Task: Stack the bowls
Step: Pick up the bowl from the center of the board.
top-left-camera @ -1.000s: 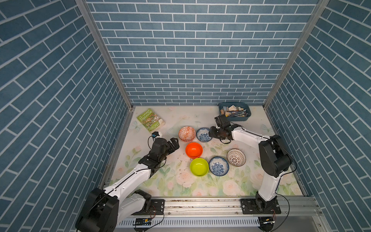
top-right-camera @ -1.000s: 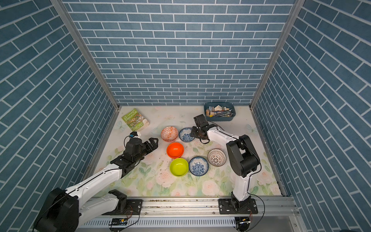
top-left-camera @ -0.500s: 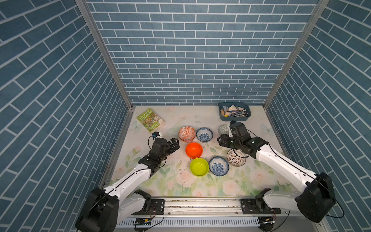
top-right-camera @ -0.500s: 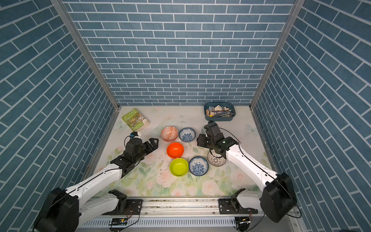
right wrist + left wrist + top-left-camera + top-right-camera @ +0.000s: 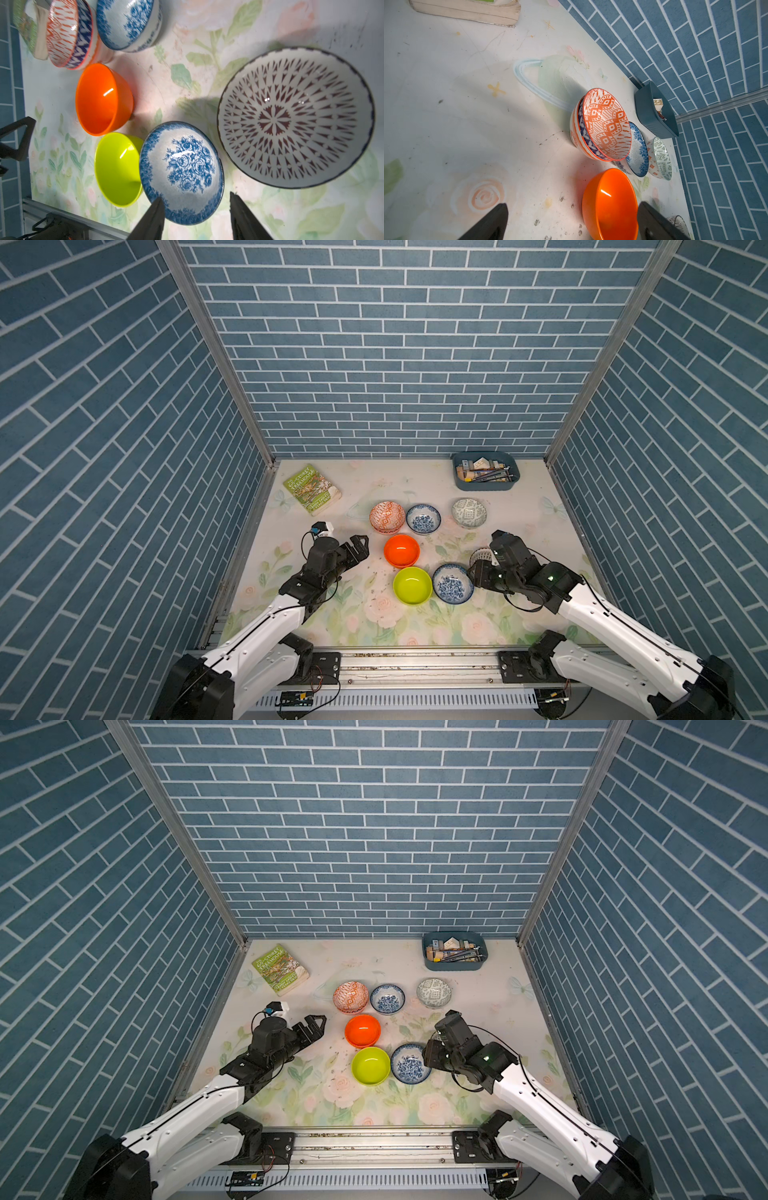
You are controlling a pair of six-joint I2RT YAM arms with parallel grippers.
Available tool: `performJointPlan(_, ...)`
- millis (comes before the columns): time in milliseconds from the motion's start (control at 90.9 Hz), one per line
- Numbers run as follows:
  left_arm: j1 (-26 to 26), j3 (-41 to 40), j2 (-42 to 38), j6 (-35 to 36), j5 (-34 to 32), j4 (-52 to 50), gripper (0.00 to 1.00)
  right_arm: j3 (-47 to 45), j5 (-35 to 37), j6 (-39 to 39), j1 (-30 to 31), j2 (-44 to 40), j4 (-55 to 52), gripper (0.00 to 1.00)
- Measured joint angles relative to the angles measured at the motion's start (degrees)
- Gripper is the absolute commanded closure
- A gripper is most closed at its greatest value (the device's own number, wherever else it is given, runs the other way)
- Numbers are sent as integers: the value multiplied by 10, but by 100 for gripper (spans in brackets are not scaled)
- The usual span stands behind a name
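Presently, approach step: right gripper (image 5: 195,196), jaws parted, holding nothing, poised at rim of blue floral bowl (image 5: 453,583), on tabletop (image 5: 415,477) at 3 o'clock of lime bowl (image 5: 412,585). Left gripper (image 5: 360,546) jaws spread, empty. Next move likely needs: descend, pinch rim, lift, nest.

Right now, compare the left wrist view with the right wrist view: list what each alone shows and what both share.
Left wrist only: the blue tray and the grey-green patterned bowl. Right wrist only: the lime-green bowl and the blue floral bowl beside it. Both: the plain orange bowl, the orange-patterned bowl stack, the farther blue floral bowl, and the brown-lattice bowl, whole in the right wrist view, a sliver in the left.
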Motion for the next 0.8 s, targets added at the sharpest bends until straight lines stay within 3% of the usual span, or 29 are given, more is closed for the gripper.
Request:
performJointPlan(264,0,-12,-34,-7,0,-3,0,-38,1,18,9,5,15,56)
performJointPlan(803,0,-12,-11,-7,-1,-2,0,-54,0,19,23,79,81,65)
